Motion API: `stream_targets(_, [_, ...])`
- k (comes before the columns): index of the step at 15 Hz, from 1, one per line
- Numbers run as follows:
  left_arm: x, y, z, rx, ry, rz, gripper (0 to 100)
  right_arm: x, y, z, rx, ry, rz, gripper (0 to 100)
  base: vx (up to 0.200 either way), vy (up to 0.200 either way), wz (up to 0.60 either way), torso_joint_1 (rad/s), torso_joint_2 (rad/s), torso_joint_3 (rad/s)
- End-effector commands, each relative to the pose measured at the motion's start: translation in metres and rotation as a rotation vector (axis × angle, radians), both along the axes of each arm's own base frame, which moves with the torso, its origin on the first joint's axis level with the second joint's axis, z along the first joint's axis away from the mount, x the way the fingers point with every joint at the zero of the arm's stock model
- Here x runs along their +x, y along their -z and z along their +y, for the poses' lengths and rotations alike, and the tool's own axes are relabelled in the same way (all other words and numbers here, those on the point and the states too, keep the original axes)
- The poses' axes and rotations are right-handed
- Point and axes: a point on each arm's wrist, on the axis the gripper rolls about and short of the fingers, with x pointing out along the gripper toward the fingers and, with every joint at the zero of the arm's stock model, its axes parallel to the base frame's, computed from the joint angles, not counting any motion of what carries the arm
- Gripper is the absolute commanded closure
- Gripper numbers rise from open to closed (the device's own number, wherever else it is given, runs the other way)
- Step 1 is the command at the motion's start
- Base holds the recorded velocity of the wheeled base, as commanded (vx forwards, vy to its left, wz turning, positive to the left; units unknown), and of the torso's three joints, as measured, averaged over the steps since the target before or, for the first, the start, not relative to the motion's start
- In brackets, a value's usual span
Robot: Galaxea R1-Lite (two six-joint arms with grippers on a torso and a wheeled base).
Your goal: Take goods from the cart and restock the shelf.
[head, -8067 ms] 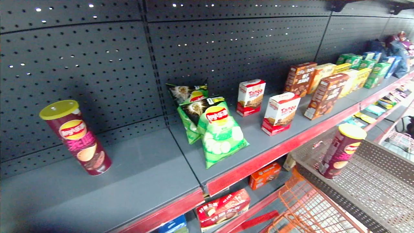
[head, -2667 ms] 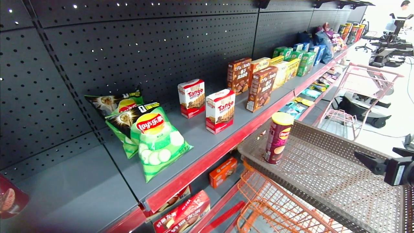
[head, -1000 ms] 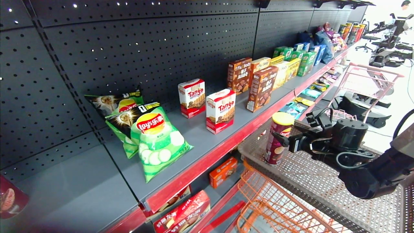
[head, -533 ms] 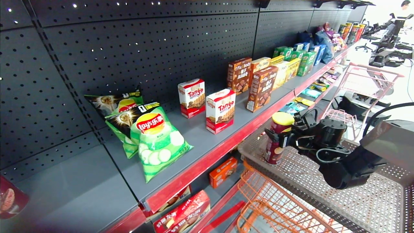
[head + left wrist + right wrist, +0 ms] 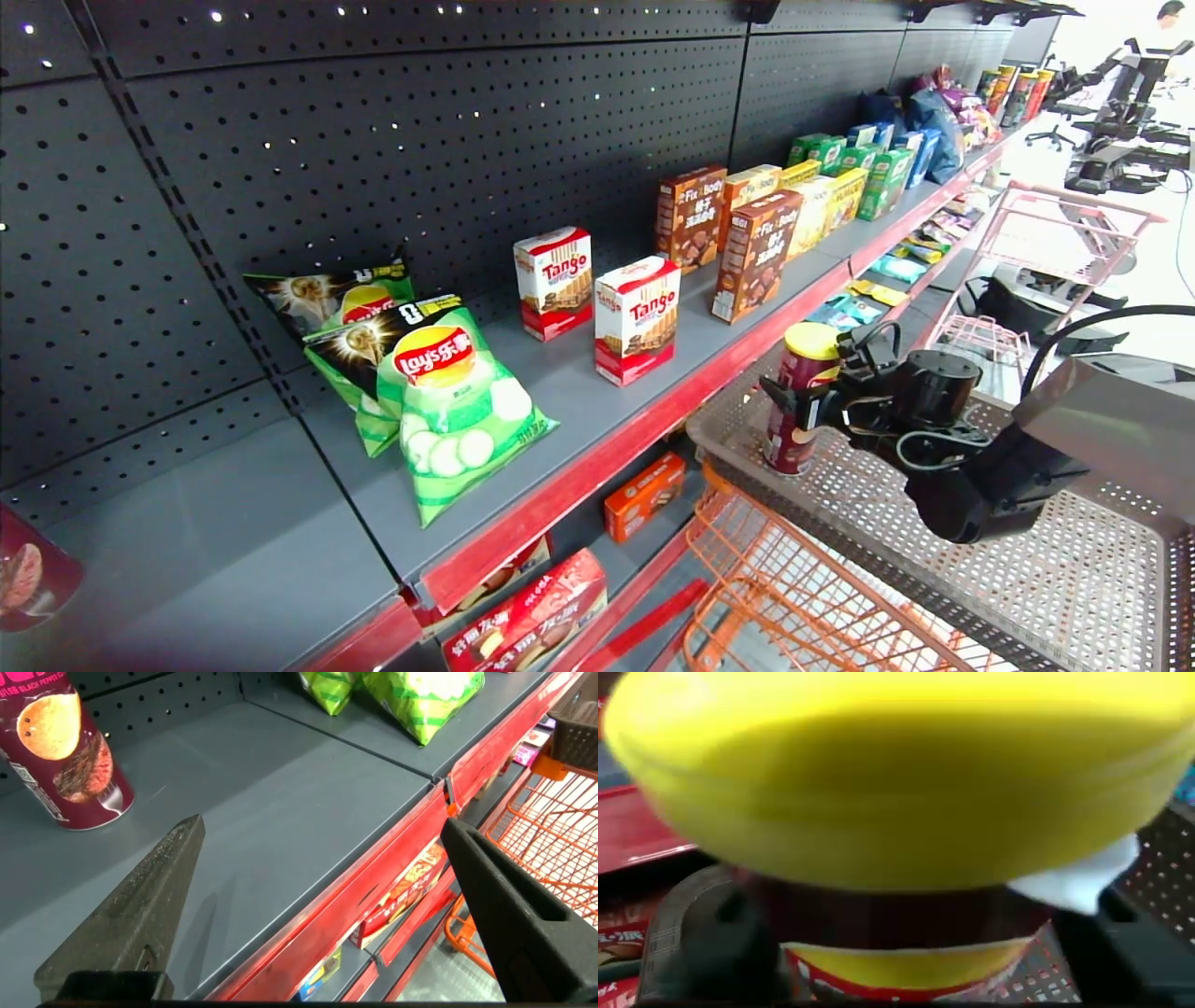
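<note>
Right gripper (image 5: 801, 397), advanced from the right edge to the chip can (image 5: 789, 446) on the near cart (image 5: 934, 532), straddles it with jaws spread, so closing on it comes before the shelf (image 5: 560, 397).

A shop: snack-stocked shelf (image 5: 579, 397) and cart (image 5: 1102, 588).

Round logos with lettering stand on the green chip bags (image 5: 439, 392). Bold word-marks stand on the red-and-white boxes (image 5: 638, 319) and the brown boxes (image 5: 752, 254). The shelf can (image 5: 65, 756) has small capital print, and the low red box (image 5: 532, 621) has characters.
</note>
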Motion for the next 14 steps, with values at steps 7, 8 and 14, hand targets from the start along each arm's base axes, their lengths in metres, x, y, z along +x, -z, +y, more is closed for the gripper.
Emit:
stream_targets(7, [0.0, 0.0, 0.0, -0.001, 0.002, 0.0, 0, -0.018, -0.045, -0.008, 0.036, 0.015, -0.072, 100, 0.0, 0.0, 0.0, 0.0, 0.0, 0.0])
stream_targets(8, [0.0, 0.0, 0.0, -0.001, 0.0, 0.0, 0, -0.028, -0.059, -0.012, 0.043, 0.027, -0.076, 100, 0.0, 0.0, 0.0, 0.0, 0.0, 0.0])
stream_targets(14, [0.0, 0.0, 0.0, 0.001, 0.0, 0.0, 0, -0.084, -0.12, -0.066, 0.077, 0.237, -0.025, 100, 0.0, 0.0, 0.0, 0.0, 0.0, 0.0])
